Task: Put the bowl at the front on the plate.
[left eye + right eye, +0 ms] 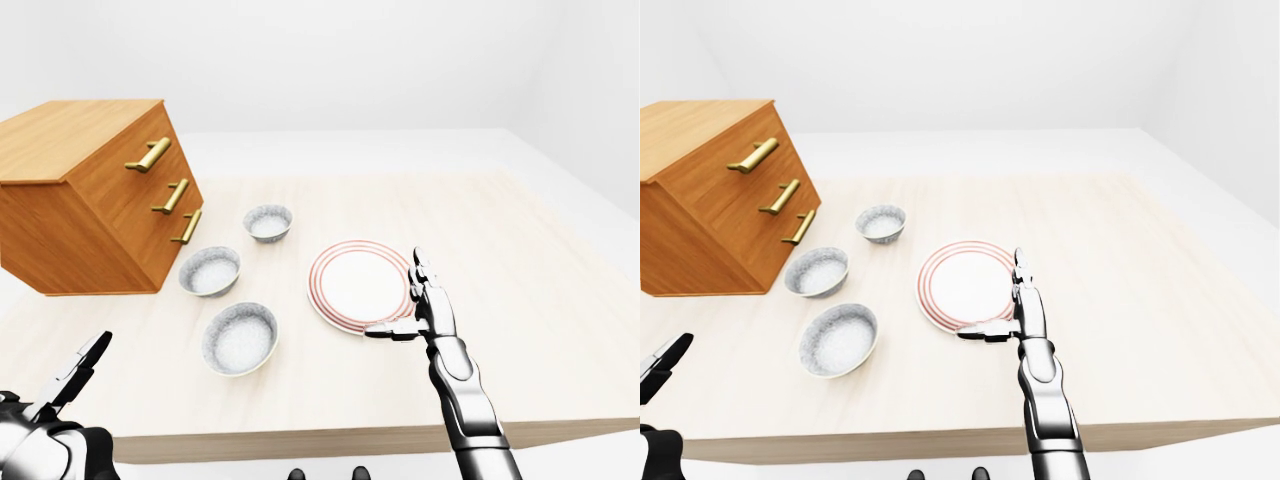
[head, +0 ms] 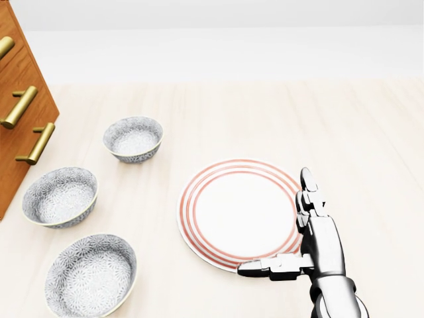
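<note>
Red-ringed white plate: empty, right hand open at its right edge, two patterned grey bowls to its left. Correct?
Not quite: the head view shows three patterned grey bowls left of the red-ringed white plate, not two. The plate is empty, and the right hand is open at its right edge.

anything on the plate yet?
No bowl on the plate: its white centre shows bare. The right hand overlaps its right rim, thumb across the lower edge, hiding a sliver. All three bowls sit on the table to its left.
</note>
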Robot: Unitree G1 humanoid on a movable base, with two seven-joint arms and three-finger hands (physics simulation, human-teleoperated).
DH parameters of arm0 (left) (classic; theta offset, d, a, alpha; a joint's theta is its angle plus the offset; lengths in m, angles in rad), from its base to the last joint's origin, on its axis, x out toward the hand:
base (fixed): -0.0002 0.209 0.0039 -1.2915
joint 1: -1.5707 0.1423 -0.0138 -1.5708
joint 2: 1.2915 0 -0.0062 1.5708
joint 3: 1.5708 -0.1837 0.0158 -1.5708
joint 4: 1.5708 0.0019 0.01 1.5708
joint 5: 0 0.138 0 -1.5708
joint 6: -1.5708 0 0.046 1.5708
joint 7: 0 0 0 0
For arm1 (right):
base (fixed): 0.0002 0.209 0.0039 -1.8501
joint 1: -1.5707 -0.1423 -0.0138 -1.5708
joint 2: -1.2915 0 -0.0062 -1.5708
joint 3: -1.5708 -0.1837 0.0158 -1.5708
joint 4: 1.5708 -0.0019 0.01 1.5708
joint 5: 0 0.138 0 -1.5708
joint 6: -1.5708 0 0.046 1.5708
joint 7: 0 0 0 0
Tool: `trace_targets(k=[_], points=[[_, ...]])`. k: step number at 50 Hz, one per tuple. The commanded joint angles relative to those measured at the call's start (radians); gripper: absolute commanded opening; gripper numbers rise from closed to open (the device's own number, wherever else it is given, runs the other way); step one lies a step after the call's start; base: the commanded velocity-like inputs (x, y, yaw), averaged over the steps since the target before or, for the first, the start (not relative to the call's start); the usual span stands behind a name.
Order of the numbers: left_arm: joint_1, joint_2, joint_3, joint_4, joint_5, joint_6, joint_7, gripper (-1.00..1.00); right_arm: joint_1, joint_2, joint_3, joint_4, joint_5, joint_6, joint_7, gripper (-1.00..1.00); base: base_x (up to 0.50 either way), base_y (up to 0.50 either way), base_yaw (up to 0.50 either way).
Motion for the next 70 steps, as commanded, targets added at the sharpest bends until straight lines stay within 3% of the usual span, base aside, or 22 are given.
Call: trace_targets(k=[1,33,37,42,50,53,54,59,62,66,70], points=[[-0.004,0.003,-0.001,0.004,-0.002,0.0,0.0,1.0,-0.005,-0.002,-0.003,0.018,0.0,-0.009,0.002,1.0,0.24,0.0,0.0],[0.001,0.003,-0.002,-0.003,-0.004,0.0,0.0,1.0,-0.006,-0.004,0.003,0.024,-0.016,-0.014,-0.005,1.0,0.24,0.0,0.0],[-0.004,0.003,-0.005,0.014,0.0,0.0,0.0,1.0,0.013,0.0,0.005,-0.024,-0.028,-0.017,-0.01,1.0,0.0,0.0,0.0],[0.007,0.003,0.002,-0.016,-0.004,0.0,0.0,1.0,0.021,-0.009,-0.013,-0.076,-0.052,0.046,-0.035,1.0,0.0,0.0,0.0],[0.004,-0.001,0.007,-0.021,0.005,0.0,0.0,1.0,-0.055,-0.038,-0.009,-0.511,-0.2,0.046,0.033,1.0,0.0,0.0,0.0],[0.004,0.001,0.006,-0.024,0.005,0.0,0.0,1.0,-0.084,-0.06,-0.035,-0.508,-0.268,0.046,0.024,1.0,0.0,0.0,0.0],[0.001,0.001,0.005,-0.018,0.008,0.0,0.0,1.0,-0.093,-0.046,-0.069,-0.487,-0.214,0.046,0.036,1.0,0.0,0.0,0.0],[0.003,-0.002,0.011,-0.033,0.006,0.0,0.0,1.0,-0.146,-0.082,-0.068,-0.49,-0.29,0.046,0.04,1.0,0.0,0.0,0.0],[0.005,0.002,0.01,-0.035,0.007,0.0,0.0,1.0,-0.203,-0.124,-0.048,-0.474,-0.34,0.046,0.096,1.0,0.0,0.0,0.0],[0.008,-0.002,0.015,-0.047,0.008,0.0,0.0,1.0,-0.263,-0.199,0.053,-0.482,-0.625,0.046,0.277,1.0,0.0,0.0,0.0],[-0.003,-0.002,0.013,-0.026,0.014,0.0,0.0,1.0,-0.304,-0.18,0.076,-0.46,-0.856,0.046,0.484,1.0,0.0,0.0,0.0]])
